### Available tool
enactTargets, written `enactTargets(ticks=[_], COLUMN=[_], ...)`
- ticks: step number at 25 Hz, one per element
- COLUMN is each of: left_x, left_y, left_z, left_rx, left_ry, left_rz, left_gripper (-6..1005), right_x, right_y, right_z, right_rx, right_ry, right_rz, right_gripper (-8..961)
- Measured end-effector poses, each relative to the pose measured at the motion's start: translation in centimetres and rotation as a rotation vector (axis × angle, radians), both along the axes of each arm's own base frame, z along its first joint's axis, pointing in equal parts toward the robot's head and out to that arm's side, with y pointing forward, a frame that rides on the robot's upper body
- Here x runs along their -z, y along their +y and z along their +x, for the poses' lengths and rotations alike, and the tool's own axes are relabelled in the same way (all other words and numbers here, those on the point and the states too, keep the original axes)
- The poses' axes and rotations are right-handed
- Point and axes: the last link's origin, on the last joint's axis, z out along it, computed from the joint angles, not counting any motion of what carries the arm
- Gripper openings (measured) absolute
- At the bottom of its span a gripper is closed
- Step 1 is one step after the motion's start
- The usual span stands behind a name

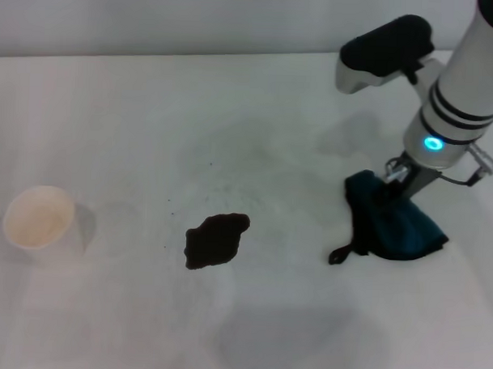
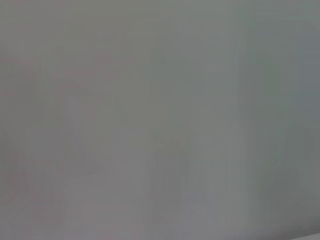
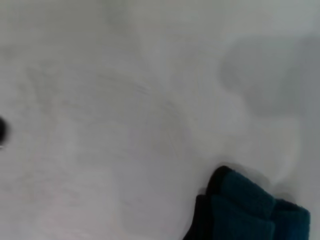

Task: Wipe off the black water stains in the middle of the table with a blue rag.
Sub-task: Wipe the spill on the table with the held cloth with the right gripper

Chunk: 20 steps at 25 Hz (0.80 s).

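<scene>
Paper cup (image 1: pixel 38 217): white, round, open-mouthed, looks empty; far to the left of my right claw, well clear of the work.

Black water stains (image 1: pixel 216 239): one blackish-brown blotch with lobed edges, flat and glossy on the tabletop (image 1: pixel 152 116); left of my right claw, well apart from it, not yet wiped. A few tiny dark specks lie near its upper left.

Tabletop: broad, white, matte, faintly smudged grey.

Blue rag (image 1: pixel 395 226): dark teal, soft, crumpled into a bundle, a thin black loop strap trailing off its left corner; directly under my right claw, resting on the tabletop.

Right claw (image 1: pixel 402 183): down on top of the rag; I cannot tell whether its fingers have closed on the cloth.

Left claw: not in sight in any view.

Risks, as I judge them: a shallow pinch on loose folds could let the rag slip out mid-drag; a bunched cloth may smear the liquid wider instead of soaking it up; the dangling strap could trail through the blotch.
</scene>
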Motion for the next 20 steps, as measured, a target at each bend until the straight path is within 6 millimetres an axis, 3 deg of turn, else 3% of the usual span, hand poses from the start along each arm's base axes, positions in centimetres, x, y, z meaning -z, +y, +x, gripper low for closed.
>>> enactTargets(ticks=[9, 20], left_x=[0.0, 0.3], left_y=[0.0, 0.4], left_z=[0.0, 0.4], left_rx=[-0.001, 0.017], left_ry=[0.001, 0.001], left_rz=[0.001, -0.012], left_gripper=[876, 876], right_x=[2.2, 7.9], right_y=[-0.2, -1.8], right_z=[-4.5, -10.5], right_rx=[-0.121, -0.3], right_ry=[0.084, 0.202], right_rz=[-0.058, -0.202], right_gripper=[87, 86])
